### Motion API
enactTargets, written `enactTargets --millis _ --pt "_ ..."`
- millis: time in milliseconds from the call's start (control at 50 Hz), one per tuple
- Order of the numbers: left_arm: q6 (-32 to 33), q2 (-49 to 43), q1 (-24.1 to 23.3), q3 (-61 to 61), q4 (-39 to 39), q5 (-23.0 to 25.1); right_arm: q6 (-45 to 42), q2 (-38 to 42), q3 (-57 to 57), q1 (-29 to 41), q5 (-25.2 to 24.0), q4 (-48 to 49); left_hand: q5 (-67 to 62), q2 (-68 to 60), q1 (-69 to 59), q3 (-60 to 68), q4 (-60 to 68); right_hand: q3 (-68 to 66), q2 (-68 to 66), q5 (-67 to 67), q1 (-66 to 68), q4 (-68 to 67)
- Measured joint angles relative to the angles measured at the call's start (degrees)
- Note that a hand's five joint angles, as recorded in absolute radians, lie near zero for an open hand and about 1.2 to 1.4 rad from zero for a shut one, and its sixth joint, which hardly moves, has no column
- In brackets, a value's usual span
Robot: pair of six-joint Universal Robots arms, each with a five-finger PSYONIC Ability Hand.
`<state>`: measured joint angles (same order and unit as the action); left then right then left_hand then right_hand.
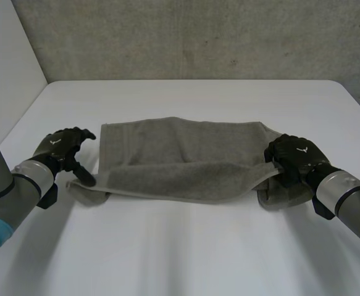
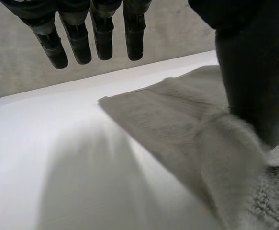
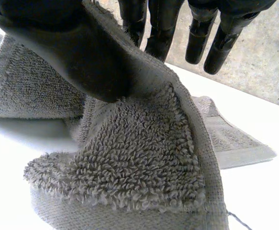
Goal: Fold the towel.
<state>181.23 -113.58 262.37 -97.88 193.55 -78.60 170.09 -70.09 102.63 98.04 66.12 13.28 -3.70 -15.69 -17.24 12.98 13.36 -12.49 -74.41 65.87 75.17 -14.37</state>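
Note:
A grey towel (image 1: 186, 154) lies across the middle of the white table (image 1: 186, 253), its near long edge lifted and rolled back over itself. My left hand (image 1: 62, 148) is at the towel's near left corner, open. In the left wrist view its fingers (image 2: 101, 38) hang straight above the table, and the thumb (image 2: 249, 72) stands against the raised corner of the towel (image 2: 177, 120). My right hand (image 1: 294, 157) is at the near right corner. In the right wrist view the towel's edge (image 3: 139, 163) runs up between the thumb (image 3: 29, 14) and the fingers (image 3: 158, 28), pinched there.
A grey concrete wall (image 1: 198, 37) rises behind the table. A pale panel (image 1: 7, 68) stands at the far left. Bare table lies in front of the towel and behind it.

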Motion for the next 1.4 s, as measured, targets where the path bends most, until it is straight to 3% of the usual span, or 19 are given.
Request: enactTargets --millis 180,360,520,740,940,1180,1260,1320,1400 --pt "1.40 4.04 0.05 -2.65 -0.72 -0.99 0.25 -0.03 0.61 0.31 0.00 0.08 -0.08 0.00 0.08 0.00 0.00 0.00 0.00 0.00 0.00 0.00" --pt "2.21 18.19 -1.96 -11.42 -1.72 6.47 0.17 -0.04 0.74 0.34 0.34 0.08 -1.08 0.00 0.07 0.00 0.00 0.00 0.00 0.00 0.00 0.00" --pt "7.02 22.88 -3.30 -16.88 -2.23 8.90 0.36 -0.05 0.77 0.32 0.44 0.08 -2.16 -0.11 0.07 0.00 0.00 0.00 0.00 -0.04 -0.01 0.00" --pt "16.63 14.99 -6.07 -18.36 -1.19 4.72 0.43 -0.05 0.89 0.30 0.50 0.08 -2.19 -0.11 0.07 0.00 0.00 0.00 0.02 -0.23 -0.19 0.00" --pt "18.03 6.39 -8.18 -15.90 4.72 -1.18 0.43 -0.05 1.06 0.30 0.50 0.08 -2.19 -0.11 0.07 0.00 0.00 0.00 0.09 -0.24 -0.24 0.00" --pt "18.30 2.10 -9.53 -9.87 6.29 -3.64 0.22 -0.01 1.34 0.30 0.41 0.08 -2.76 -0.12 0.05 0.00 0.00 0.00 0.19 -0.25 -0.30 0.00" --pt "18.30 0.25 -9.93 -7.77 6.18 -4.22 0.15 0.02 1.39 0.30 0.41 0.08 -12.91 -11.22 -9.09 0.00 0.00 0.00 0.20 -0.26 -0.31 0.00" --pt "18.29 -1.58 -10.14 -6.18 6.01 -4.62 0.02 0.03 1.46 0.26 0.41 0.08 -37.73 -36.66 -34.37 0.00 0.00 0.00 0.20 -0.26 -0.32 0.00" --pt "18.26 -2.52 -10.22 -5.44 5.94 -4.68 -0.11 0.04 1.50 0.24 0.46 0.08 -42.95 -41.60 -39.57 0.00 0.00 0.00 0.21 -0.27 -0.33 0.00"
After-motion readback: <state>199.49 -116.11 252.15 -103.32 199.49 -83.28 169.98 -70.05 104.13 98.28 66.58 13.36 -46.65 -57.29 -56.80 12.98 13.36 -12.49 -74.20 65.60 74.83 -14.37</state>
